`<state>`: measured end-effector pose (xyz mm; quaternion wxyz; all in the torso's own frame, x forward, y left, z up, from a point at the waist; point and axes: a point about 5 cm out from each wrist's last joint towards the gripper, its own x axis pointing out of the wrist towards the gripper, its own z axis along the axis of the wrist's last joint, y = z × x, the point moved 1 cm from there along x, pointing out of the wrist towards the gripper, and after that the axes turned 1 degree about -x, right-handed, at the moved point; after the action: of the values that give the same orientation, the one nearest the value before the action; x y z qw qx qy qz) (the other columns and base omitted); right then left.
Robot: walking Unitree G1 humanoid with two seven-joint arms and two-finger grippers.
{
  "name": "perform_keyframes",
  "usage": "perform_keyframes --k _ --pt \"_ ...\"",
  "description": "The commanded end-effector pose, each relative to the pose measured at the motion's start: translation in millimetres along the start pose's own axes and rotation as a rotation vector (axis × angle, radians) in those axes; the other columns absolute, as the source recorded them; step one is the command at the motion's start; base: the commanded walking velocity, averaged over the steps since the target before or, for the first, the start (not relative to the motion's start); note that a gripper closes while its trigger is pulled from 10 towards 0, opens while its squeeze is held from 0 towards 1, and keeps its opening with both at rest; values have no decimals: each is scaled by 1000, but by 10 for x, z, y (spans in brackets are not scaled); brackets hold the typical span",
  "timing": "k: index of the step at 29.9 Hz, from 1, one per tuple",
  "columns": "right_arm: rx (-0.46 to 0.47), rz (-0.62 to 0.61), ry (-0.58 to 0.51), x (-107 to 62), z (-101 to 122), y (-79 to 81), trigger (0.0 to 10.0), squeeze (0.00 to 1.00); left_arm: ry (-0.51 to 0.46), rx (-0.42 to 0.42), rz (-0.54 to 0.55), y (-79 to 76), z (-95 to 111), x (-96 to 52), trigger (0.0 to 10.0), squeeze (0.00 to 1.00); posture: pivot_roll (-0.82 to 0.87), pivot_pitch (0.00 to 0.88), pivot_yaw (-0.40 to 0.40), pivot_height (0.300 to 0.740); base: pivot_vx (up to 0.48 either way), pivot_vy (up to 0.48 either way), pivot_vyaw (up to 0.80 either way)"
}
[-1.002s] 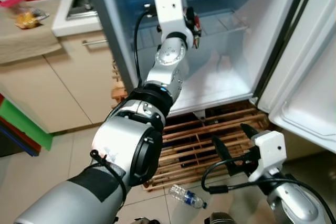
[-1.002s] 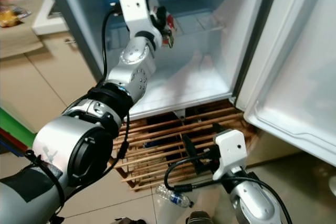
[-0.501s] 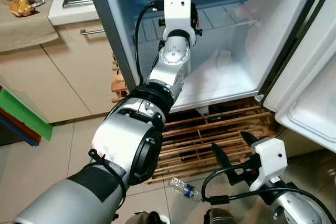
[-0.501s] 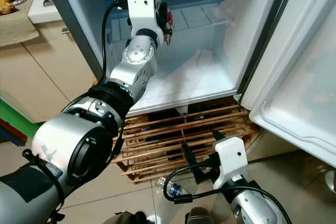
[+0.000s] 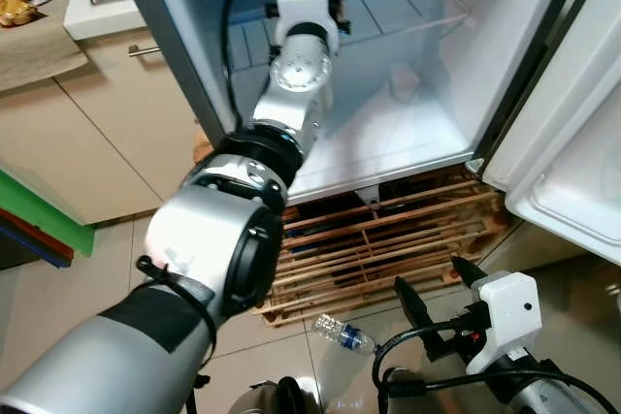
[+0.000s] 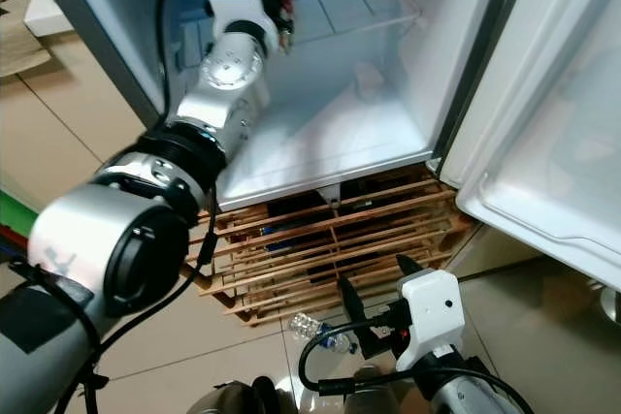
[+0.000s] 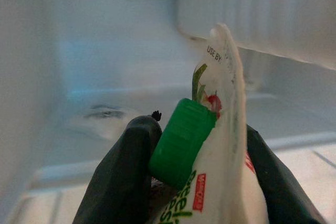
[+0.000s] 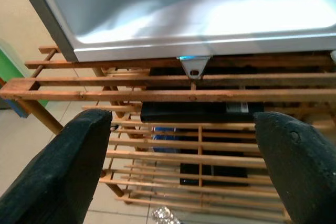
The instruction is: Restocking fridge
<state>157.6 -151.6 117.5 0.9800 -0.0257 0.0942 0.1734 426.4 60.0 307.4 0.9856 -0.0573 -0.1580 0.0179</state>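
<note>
My left arm reaches into the open fridge [image 5: 388, 143]. Its gripper [image 6: 278, 5] is shut on a white pouch [image 7: 226, 150] with a green screw cap [image 7: 181, 142], held at the level of the glass shelf [image 5: 408, 7] near the fridge's left wall. In the left wrist view the black fingers [image 7: 123, 177] press the pouch from both sides, with the pale fridge interior behind. My right gripper [image 5: 428, 276] hangs low over the floor in front of the fridge, open and holding nothing.
A wooden slatted pallet [image 8: 157, 95] lies under the fridge. A clear plastic bottle [image 5: 344, 334] lies on the tiled floor beside my right gripper. The fridge door [image 5: 572, 143] stands open on the right. Beige cabinets [image 5: 78, 143] stand on the left.
The view has shifted downward. My left gripper has carried the pouch further into the fridge and towards its left wall. The right gripper stays open, lower in view.
</note>
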Motion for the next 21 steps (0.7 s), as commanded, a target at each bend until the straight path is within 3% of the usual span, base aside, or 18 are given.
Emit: perform_keyframes --k 1,12,13,14,17,21 --pt "10 9 11 -22 10 55 10000 0 44 27 104 257 -78 29 10000 0 -386 217 137 740 0 0 0" --pt "13 4 30 -99 13 70 10000 0 84 20 186 527 -147 44 10000 0 -401 239 133 740 0 0 0" --pt "14 4 33 -111 10 75 10000 0 106 -7 202 550 -184 34 10000 576 -404 241 133 740 0 0 0" --pt "14 3 37 -120 6 78 10000 0 126 -43 223 564 -215 25 10000 1000 -405 240 132 740 0 0 0" --pt "14 3 40 -121 6 79 10000 0 144 -121 251 558 -225 20 10000 1000 -406 239 133 740 0 0 0" --pt "11 2 38 -111 12 69 10000 0 123 -146 257 530 -157 40 10000 1000 -410 234 134 740 0 0 0"
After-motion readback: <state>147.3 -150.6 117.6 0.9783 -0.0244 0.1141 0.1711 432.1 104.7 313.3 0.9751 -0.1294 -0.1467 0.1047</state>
